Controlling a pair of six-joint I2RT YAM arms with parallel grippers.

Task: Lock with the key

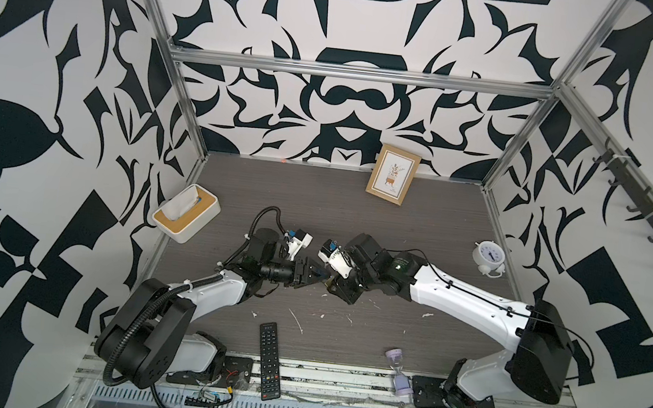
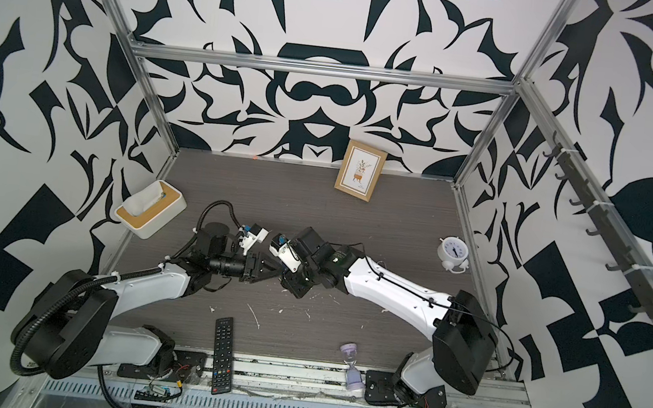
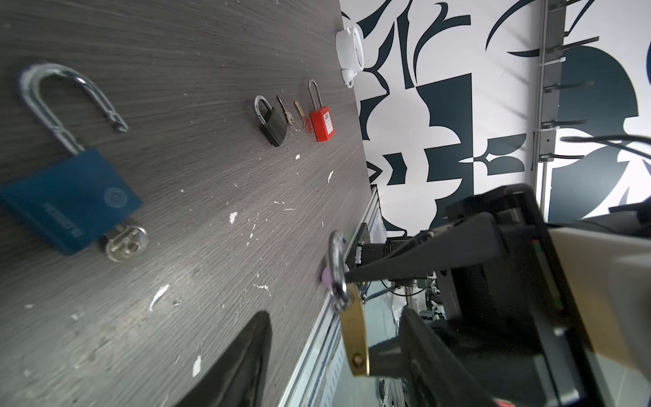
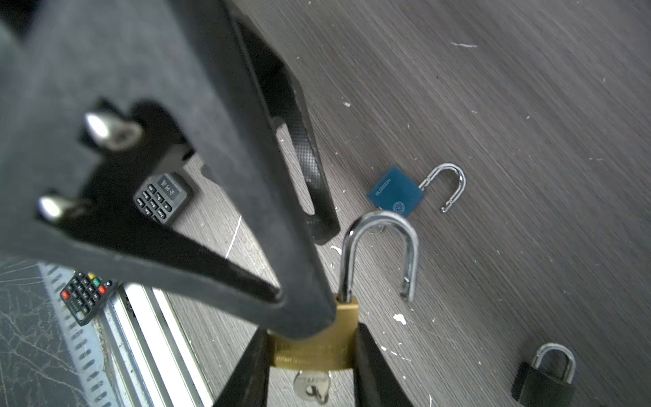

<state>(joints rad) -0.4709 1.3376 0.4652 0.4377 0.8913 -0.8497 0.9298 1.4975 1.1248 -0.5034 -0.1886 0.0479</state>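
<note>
Blurred and large across the right wrist view, one finger [image 4: 260, 211] of the left gripper [image 1: 321, 274] is seen nearest the lens, its tip laid over an upper corner of the brass padlock [image 4: 317, 347]. The second finger, with the ribbed pad, is seen beyond it. The two are set apart with nothing clamped between them, though whether the nearer tip actually touches the brass cannot be judged through the blur. The padlock is held clear of the table [image 4: 493, 105], near the middle of the scene, its body pinched at both narrow sides by the right gripper [image 4: 313, 368]. Its long axis is directed away from that gripper, seemingly toward the left of the scene: the key [image 4: 311, 386] is set in the end nearest the right wrist and the shackle [image 4: 380, 243] stands at the opposite end. The coming move is judged to turn on that shackle. It is raised and swung outward, so that its free leg hangs beside the body and not over its hole, and the left gripper is much the nearer to it. The hole is covered by the left finger, the key is cut off at its bow by the frame edge, and in both top views the padlock is almost wholly hidden beneath the two grippers.
</note>
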